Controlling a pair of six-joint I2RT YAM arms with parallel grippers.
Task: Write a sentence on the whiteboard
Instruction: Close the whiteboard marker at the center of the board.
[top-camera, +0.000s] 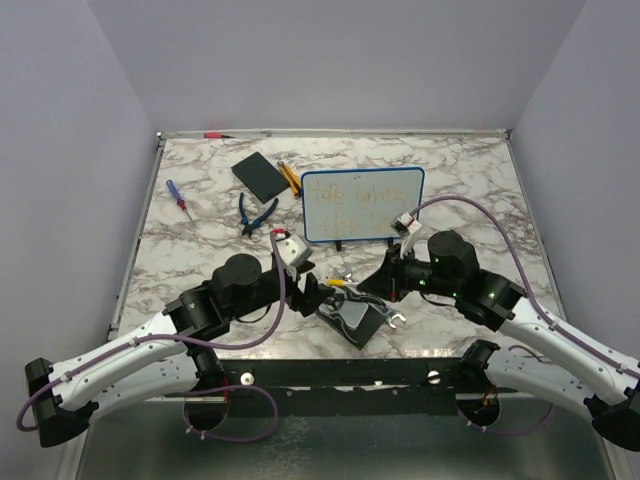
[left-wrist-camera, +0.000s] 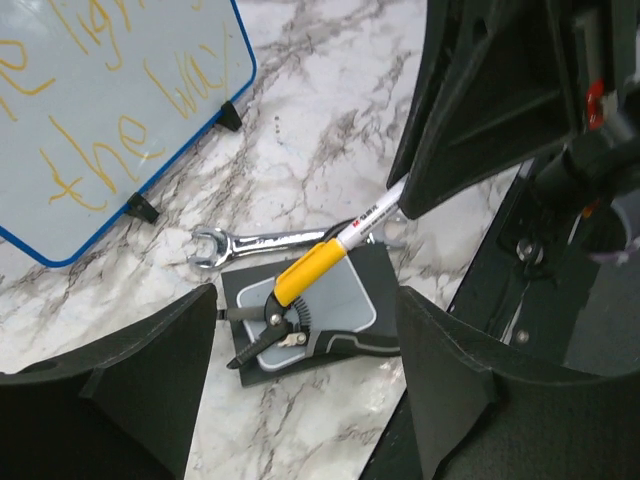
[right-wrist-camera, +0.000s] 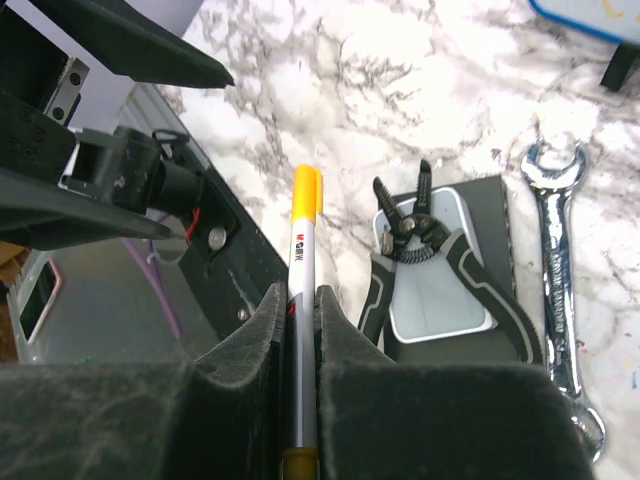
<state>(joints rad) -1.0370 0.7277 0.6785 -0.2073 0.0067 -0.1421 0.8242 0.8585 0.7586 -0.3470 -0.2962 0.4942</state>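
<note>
The whiteboard (top-camera: 362, 205) stands on its small black feet at the back middle of the table, blue-rimmed; its corner also shows in the left wrist view (left-wrist-camera: 100, 110). The sentence (top-camera: 358, 192) runs across it in two lines of faint orange letters (left-wrist-camera: 120, 120). My right gripper (right-wrist-camera: 300, 295) is shut on a white marker (right-wrist-camera: 303, 250) with a yellow cap (left-wrist-camera: 310, 270). My left gripper (left-wrist-camera: 305, 300) is open, its fingers (left-wrist-camera: 130, 380) apart on either side just short of the cap, touching nothing. Both grippers, left (top-camera: 308, 293) and right (top-camera: 383, 278), meet in front of the board.
Under the marker, grey-handled wire strippers (left-wrist-camera: 300, 335) lie on a small grey-and-black pad (left-wrist-camera: 385, 280), with a steel wrench (left-wrist-camera: 270, 238) beside it. Further back lie a black square pad (top-camera: 260, 175), an orange pen (top-camera: 289, 178), blue pliers (top-camera: 255, 213) and a blue-handled screwdriver (top-camera: 180, 198).
</note>
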